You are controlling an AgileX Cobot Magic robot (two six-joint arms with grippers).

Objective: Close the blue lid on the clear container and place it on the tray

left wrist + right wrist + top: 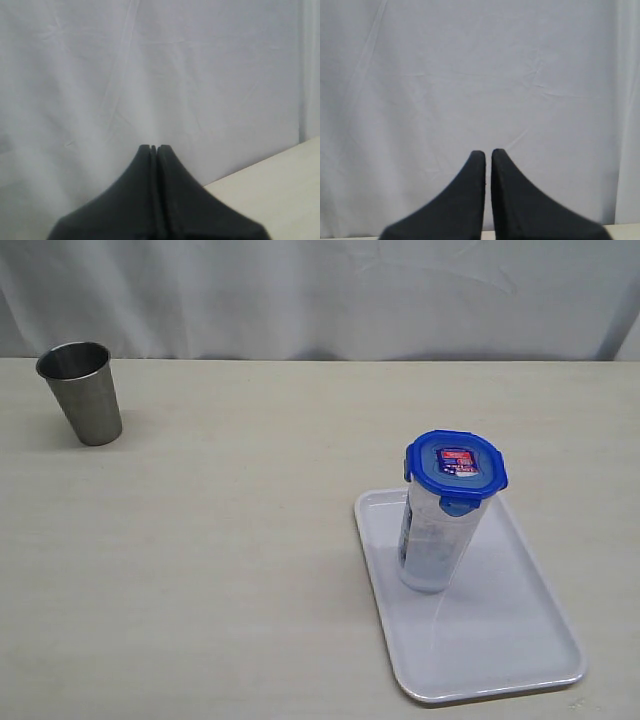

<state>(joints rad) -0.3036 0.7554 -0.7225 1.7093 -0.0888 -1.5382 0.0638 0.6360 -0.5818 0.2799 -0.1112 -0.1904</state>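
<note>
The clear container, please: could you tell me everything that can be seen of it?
The clear container is a tall, slightly tapered tumbler of translucent plastic, narrower at the base, with faint bluish print on its side. It stands upright on the white tray, toward its far left corner, base on the tray floor. The blue lid, with a red-and-white sticker, sits on its mouth, tabs hanging at the edge. Nothing else touches it.
</note>
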